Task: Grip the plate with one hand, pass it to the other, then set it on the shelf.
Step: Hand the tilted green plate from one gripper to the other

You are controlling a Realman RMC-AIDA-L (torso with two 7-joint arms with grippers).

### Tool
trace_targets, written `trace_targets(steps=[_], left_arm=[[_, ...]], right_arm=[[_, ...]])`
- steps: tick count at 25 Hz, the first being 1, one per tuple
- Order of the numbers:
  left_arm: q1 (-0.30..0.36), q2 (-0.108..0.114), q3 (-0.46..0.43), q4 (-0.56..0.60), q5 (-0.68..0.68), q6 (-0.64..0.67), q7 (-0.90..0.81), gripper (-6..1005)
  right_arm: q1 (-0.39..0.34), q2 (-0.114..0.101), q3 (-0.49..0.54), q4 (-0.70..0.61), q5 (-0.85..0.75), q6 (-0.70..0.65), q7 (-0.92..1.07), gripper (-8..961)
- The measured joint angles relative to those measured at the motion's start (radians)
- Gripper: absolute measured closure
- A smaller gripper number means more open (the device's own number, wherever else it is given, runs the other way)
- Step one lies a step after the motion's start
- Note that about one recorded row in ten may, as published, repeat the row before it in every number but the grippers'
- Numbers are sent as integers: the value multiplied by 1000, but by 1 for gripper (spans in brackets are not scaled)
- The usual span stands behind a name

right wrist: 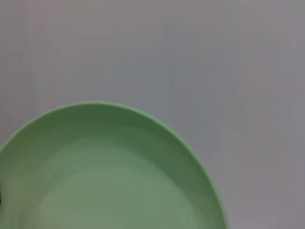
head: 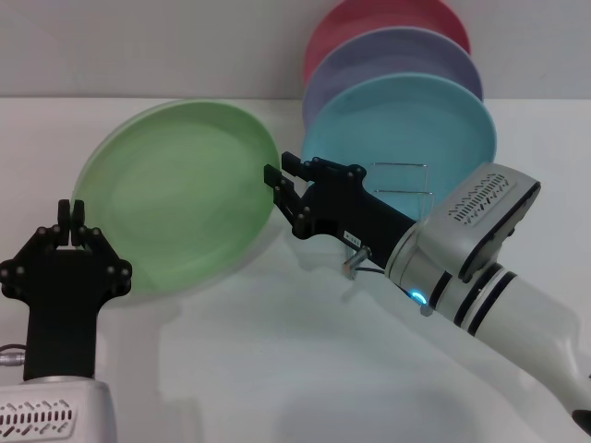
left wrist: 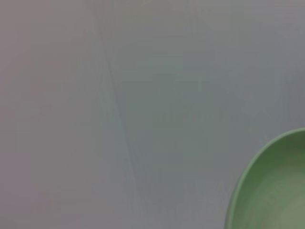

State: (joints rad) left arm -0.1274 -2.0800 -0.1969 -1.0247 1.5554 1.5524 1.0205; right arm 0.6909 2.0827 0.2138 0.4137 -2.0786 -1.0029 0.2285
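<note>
The light green plate (head: 175,198) is held up, tilted, above the table. My right gripper (head: 280,180) is closing on its right rim, with the black fingers (head: 297,169) on either side of the edge. The plate fills the lower part of the right wrist view (right wrist: 109,176). My left gripper (head: 72,228) stands at the lower left with its fingertips together, in front of the plate's lower left rim; I cannot tell if they touch it. Only a corner of the plate shows in the left wrist view (left wrist: 279,191). The chrome wire shelf (head: 402,189) stands behind the right gripper.
A turquoise-blue plate (head: 416,120), a lavender plate (head: 397,60) and a pink-red plate (head: 388,23) stand upright in a row at the back right, behind the wire shelf. The white table (head: 277,369) runs toward the front.
</note>
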Motion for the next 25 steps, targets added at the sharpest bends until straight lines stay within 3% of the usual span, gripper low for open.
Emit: trace_targets(steps=[25], left_arm=[[-5,0,6,5,-10,-6,-3,860]], right_arm=[[6,0,12,0,0,12,0,780]])
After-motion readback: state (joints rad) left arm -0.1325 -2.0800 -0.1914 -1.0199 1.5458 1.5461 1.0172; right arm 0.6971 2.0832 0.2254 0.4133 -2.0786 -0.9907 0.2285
